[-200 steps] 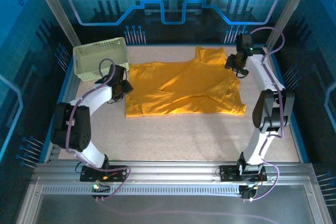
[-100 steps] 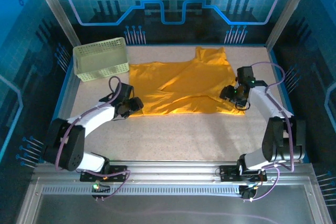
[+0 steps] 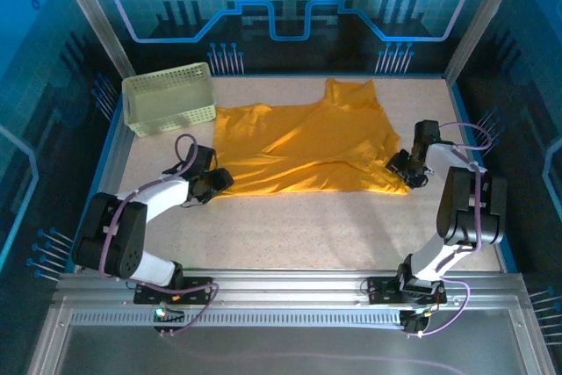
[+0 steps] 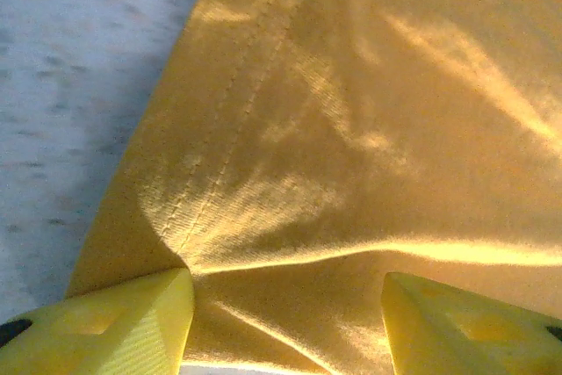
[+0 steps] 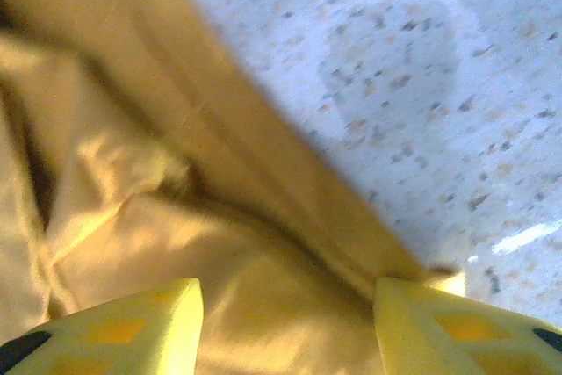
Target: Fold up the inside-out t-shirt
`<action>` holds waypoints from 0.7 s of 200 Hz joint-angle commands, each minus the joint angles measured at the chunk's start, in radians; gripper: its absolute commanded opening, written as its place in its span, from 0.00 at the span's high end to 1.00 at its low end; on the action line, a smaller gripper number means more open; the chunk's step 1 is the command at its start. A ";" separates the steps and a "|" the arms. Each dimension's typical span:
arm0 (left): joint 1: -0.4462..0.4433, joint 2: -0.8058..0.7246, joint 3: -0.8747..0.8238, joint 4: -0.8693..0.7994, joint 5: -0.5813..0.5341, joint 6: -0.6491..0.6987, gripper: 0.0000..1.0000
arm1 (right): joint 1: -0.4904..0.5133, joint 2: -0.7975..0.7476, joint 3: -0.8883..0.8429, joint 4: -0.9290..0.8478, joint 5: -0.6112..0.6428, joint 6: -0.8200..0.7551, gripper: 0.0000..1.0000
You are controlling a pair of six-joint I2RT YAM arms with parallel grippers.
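Top external view is showing the plain mustard-yellow cloth t-shirt (image 3: 303, 147) lying spread but rumpled across the speckled bench (image 3: 307, 230), with the lengthwise half fold made and the rest of the folding waiting. The left end effector (image 3: 218, 183) is straddling its near left corner and the right end effector (image 3: 402, 168) its near right corner, both with fingers spread, pinching nothing. From above, the end effectors are covering those corners, and the wrist views are leaving cloth contact unclear.

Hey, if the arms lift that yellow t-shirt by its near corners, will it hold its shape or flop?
The t-shirt will probably flop and sag when lifted; it lies in soft wrinkles. It looks thin at the stitched hem, so likely light. Pushed, it would probably bunch like the folds at its edge.
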 commanded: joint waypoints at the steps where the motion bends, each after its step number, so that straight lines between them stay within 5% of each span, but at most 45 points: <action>1: 0.030 -0.016 -0.028 -0.050 -0.033 0.012 0.40 | -0.022 0.032 0.000 0.020 0.022 0.022 0.46; 40: 0.033 -0.108 -0.010 -0.078 -0.024 0.071 0.31 | -0.042 -0.037 0.013 0.009 0.056 -0.007 0.46; 64: -0.025 -0.159 0.043 -0.135 -0.035 0.115 0.24 | 0.048 -0.145 0.032 -0.062 0.111 -0.049 0.45; 102: -0.037 -0.125 0.037 -0.096 -0.008 0.102 0.25 | 0.168 -0.213 -0.042 -0.068 0.018 -0.024 0.45; 140: -0.035 -0.016 0.061 -0.044 0.009 0.097 0.28 | 0.151 -0.122 -0.074 -0.016 -0.028 0.007 0.45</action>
